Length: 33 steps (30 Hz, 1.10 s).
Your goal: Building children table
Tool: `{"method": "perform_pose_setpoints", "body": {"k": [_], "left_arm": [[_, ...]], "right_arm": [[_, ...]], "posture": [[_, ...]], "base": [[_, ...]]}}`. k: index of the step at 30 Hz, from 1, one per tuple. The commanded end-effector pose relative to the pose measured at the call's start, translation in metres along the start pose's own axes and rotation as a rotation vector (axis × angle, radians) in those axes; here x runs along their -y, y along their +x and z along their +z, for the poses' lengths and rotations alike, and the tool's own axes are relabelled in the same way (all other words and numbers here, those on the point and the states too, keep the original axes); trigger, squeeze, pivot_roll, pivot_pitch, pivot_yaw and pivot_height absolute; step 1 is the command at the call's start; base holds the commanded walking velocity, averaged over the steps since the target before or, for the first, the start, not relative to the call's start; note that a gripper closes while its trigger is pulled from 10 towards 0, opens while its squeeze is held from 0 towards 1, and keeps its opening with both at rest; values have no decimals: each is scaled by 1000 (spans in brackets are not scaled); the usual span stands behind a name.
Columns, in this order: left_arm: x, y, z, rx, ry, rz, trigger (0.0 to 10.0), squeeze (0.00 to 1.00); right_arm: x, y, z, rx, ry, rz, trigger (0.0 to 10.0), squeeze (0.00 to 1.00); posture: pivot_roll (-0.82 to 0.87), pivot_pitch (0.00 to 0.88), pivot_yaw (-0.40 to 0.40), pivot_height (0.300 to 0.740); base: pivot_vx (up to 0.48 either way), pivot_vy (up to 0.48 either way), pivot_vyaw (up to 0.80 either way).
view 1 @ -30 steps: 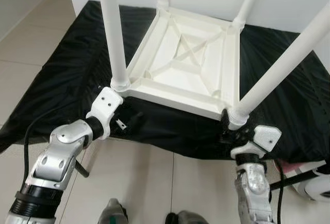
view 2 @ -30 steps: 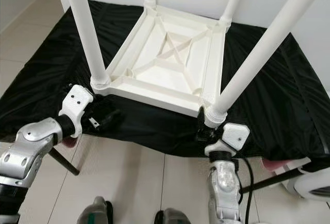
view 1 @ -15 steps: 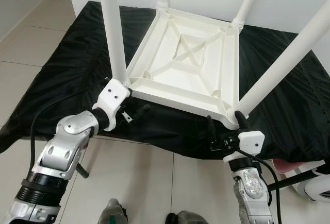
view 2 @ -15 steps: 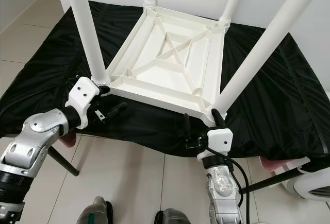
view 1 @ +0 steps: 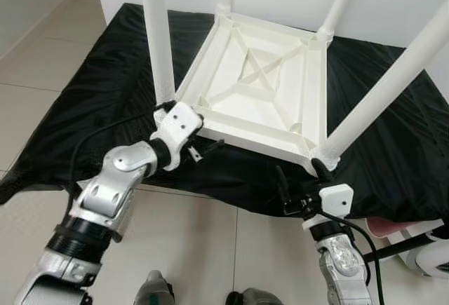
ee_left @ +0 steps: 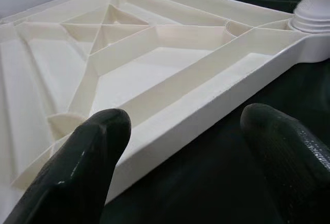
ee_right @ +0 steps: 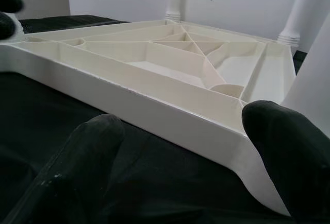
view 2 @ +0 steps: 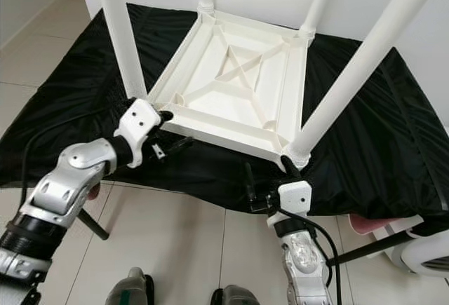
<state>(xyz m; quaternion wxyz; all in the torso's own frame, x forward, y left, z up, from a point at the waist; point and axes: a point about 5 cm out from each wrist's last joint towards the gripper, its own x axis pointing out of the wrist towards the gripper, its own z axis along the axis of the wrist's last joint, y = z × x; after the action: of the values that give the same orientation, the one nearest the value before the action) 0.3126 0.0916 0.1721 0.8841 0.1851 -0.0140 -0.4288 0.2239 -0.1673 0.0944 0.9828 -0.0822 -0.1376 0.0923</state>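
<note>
Children's table [view 1: 263, 87] lies inverted on black cloth [view 1: 98, 87], legs up. Left gripper [view 1: 198, 145] and right gripper [view 1: 298, 182], fingers spread, straddle its near-edge corners.

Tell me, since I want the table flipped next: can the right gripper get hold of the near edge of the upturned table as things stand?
Probably yes. The right gripper sits open at the near right corner of the table, with only black cloth between.
</note>
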Motion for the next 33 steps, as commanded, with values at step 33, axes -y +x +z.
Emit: {"method": "perform_pose_setpoints", "body": {"k": [33], "left_arm": [[29, 33, -2, 4, 35, -194, 10000, 0]], "right_arm": [[17, -34, -9, -61, 3, -108, 10000, 0]], "posture": [[-73, 48, 11, 740]], "base": [[0, 0, 0]]}}
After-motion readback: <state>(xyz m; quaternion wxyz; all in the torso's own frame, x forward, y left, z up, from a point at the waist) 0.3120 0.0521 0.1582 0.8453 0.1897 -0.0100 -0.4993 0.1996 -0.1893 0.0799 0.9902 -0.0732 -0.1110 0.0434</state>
